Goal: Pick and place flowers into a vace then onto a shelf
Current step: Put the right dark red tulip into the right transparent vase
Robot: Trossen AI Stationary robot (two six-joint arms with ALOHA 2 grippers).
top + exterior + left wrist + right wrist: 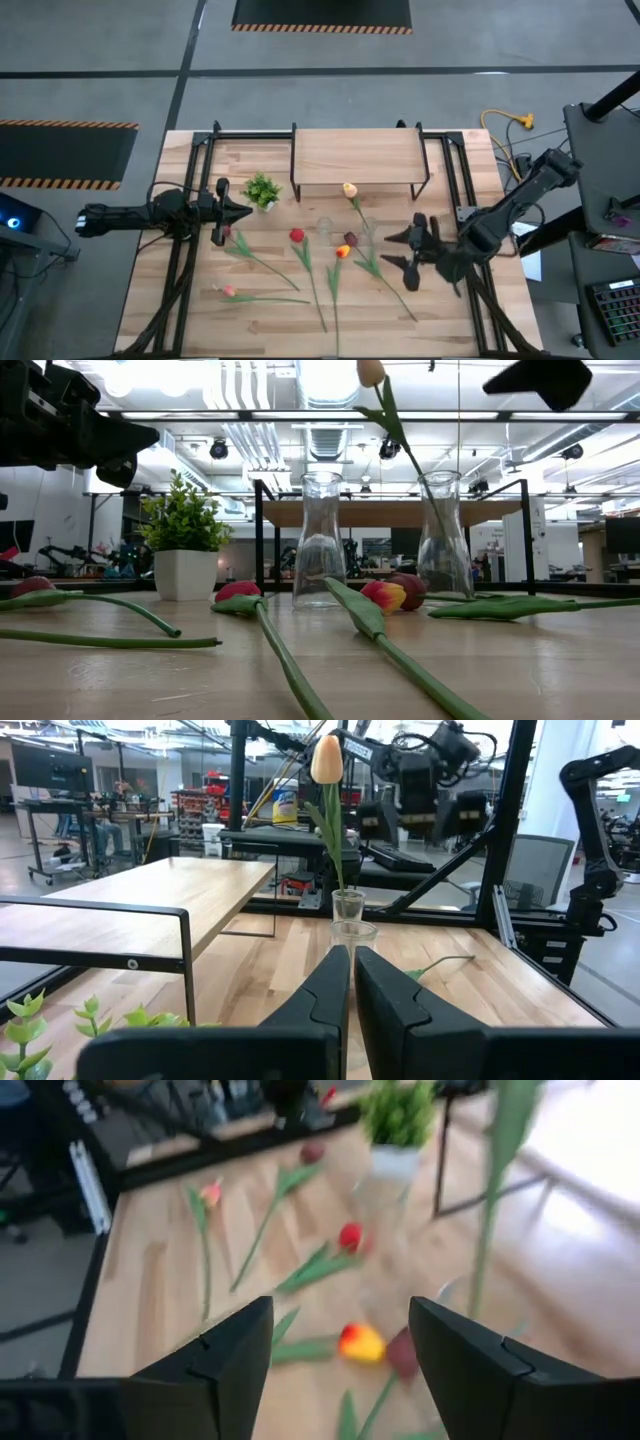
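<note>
One peach tulip (pixel 349 188) stands in the right clear glass vase (pixel 445 540), its stem leaning on the rim. An empty second vase (pixel 320 540) stands left of it. Several tulips lie flat on the table: red (pixel 297 236), maroon (pixel 350 238), yellow-orange (pixel 343 251), pink (pixel 228 290) and a dark one (pixel 225 233). My left gripper (pixel 240 210) is shut, hovering beside the potted plant and pointing toward the vases (pixel 352 960). My right gripper (pixel 398 250) is open and raised right of the vases, above the lying tulips (pixel 340 1330).
The shelf (pixel 355 158), a light-wood board on black legs, stands at the far middle behind the vases. A small potted plant (pixel 263 190) sits left of it. Black frame rails (pixel 190 260) run along both table sides. Bare table lies near the front edge.
</note>
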